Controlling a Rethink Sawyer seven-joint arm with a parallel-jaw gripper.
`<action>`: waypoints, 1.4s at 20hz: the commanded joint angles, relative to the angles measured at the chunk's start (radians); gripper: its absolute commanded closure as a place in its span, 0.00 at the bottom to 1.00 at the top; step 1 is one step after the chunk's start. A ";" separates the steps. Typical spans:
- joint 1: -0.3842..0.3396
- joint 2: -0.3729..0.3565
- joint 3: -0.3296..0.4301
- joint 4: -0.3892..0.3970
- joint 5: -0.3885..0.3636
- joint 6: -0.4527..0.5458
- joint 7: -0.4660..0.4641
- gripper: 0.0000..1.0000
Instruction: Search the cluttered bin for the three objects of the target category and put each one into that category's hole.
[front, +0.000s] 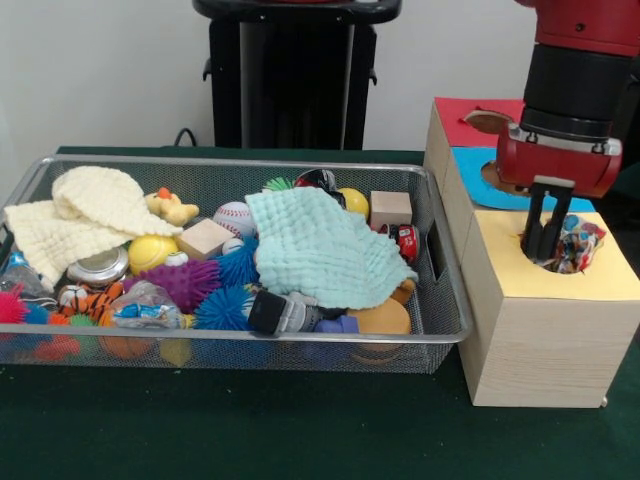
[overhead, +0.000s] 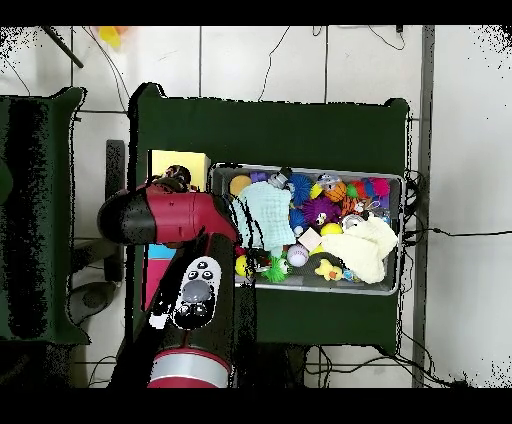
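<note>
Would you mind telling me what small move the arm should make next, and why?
Probably keep the fingers shut and push down into the hole. The gripper sits at the hole in the yellow section of the box, with a colourful wrapped item at its tips, seemingly partly inside the hole. Pushing it down should get it in; the bin remains cluttered.

A dark green table stands before a white wall, on a pale tiled floor.

Glossy red arm with a black cylindrical band, grey button panel, slim black end effector
</note>
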 joint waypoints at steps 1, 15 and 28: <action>-0.010 0.074 0.038 0.064 0.005 -0.016 0.162 1.00; -0.013 0.161 0.033 0.032 0.003 -0.098 0.162 1.00; -0.012 0.142 0.035 0.052 0.028 -0.088 0.174 1.00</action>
